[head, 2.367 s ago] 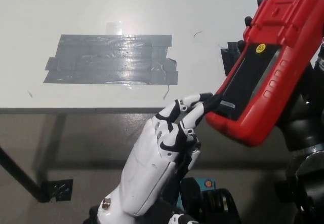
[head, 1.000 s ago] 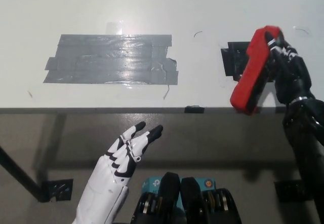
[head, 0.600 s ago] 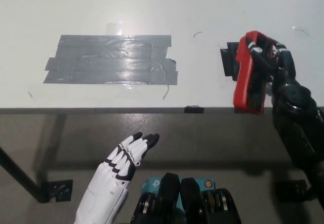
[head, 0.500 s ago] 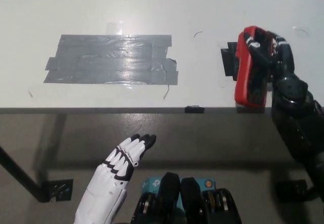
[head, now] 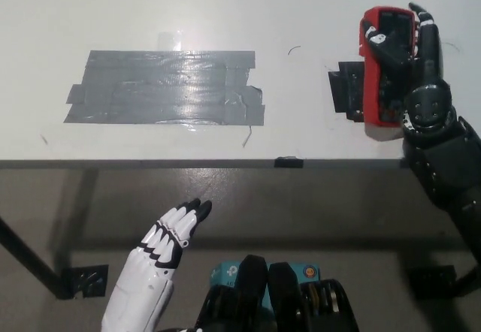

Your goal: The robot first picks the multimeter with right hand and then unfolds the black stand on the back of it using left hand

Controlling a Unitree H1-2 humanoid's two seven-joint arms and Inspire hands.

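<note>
Multimeter [head: 385, 65] lies at the right end of the table [head: 225, 9], near the front edge, long axis running away from the robot, partly over a black patch [head: 344, 92]. Right hand [head: 421, 76] lies along its right side, fingers wrapped over the red case. Left hand [head: 167, 242] rests well apart below the table edge, fingers extended together, holding nothing.

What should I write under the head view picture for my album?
Black right hand holds the red multimeter on the white table; white left hand rests below.

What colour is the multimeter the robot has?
Red, with a dark face; the multimeter shows in the head view.
</note>
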